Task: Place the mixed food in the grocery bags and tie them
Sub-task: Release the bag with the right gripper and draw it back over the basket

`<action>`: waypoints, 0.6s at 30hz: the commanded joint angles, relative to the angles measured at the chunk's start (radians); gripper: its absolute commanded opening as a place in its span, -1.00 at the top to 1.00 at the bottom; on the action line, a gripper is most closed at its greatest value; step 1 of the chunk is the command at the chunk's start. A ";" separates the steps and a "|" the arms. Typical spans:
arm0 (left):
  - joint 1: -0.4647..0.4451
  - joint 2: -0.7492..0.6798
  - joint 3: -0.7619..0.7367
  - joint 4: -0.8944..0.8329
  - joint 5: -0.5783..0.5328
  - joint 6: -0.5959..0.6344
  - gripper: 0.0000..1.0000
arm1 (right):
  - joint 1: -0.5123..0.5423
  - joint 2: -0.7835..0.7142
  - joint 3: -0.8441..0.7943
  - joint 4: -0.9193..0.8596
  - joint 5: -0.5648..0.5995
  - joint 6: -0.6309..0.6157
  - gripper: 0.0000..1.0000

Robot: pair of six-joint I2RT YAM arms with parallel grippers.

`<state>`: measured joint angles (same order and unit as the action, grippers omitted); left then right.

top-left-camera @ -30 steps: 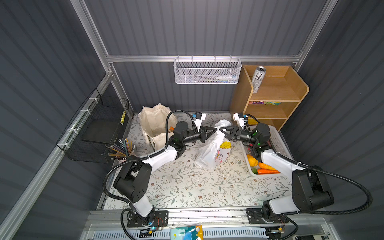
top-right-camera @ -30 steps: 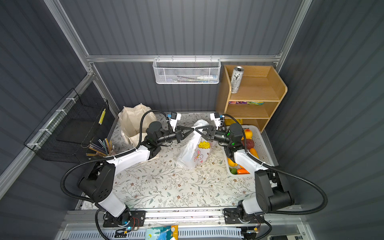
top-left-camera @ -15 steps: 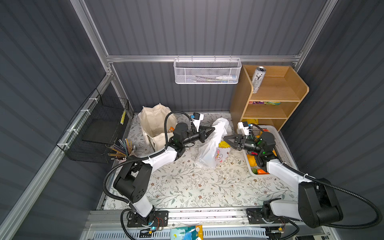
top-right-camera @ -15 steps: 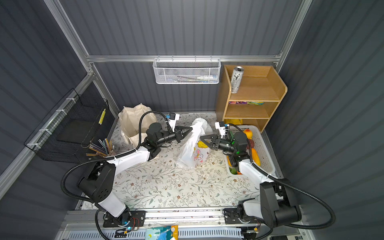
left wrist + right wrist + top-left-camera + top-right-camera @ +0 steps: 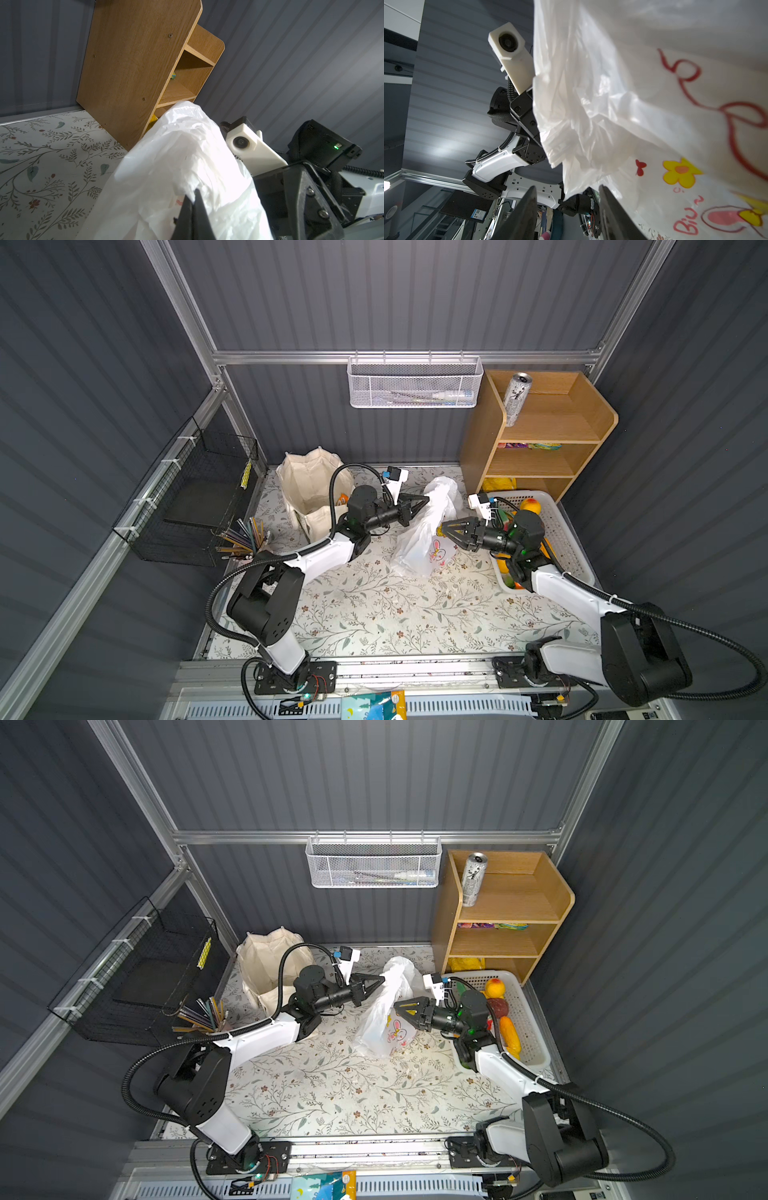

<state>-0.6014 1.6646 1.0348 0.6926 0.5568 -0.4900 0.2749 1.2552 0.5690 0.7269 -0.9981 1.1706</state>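
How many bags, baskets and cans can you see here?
Bags: 2 (white plastic bag, cream tote)
Baskets: 3 (white mesh basket, black wire basket, white slotted basket)
Cans: 1 (silver can on the wooden shelf)
Total: 6

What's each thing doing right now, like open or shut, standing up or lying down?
left gripper: shut on the plastic bag, near its top.
right gripper: open, beside the bag's printed side, holding nothing.
plastic bag: standing up, top bunched together.
canvas tote: standing, mouth open.
silver can: upright on the top shelf.
white basket: holding toy fruit.
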 commanded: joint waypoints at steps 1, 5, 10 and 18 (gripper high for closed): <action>-0.003 -0.008 0.015 -0.001 0.001 0.022 1.00 | 0.025 0.007 0.027 -0.022 0.007 -0.008 -0.02; -0.006 -0.003 0.022 0.001 0.005 0.022 1.00 | 0.061 0.043 0.051 -0.032 0.016 -0.008 -0.04; -0.009 -0.005 0.018 -0.002 0.005 0.024 1.00 | 0.070 0.073 0.081 -0.035 0.031 -0.008 0.01; -0.002 -0.014 0.026 -0.009 -0.046 -0.003 1.00 | 0.043 0.086 0.072 -0.056 0.033 -0.008 1.00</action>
<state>-0.6033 1.6646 1.0348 0.6926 0.5453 -0.4904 0.3351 1.3464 0.6395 0.6685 -0.9634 1.1694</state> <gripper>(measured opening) 0.047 0.056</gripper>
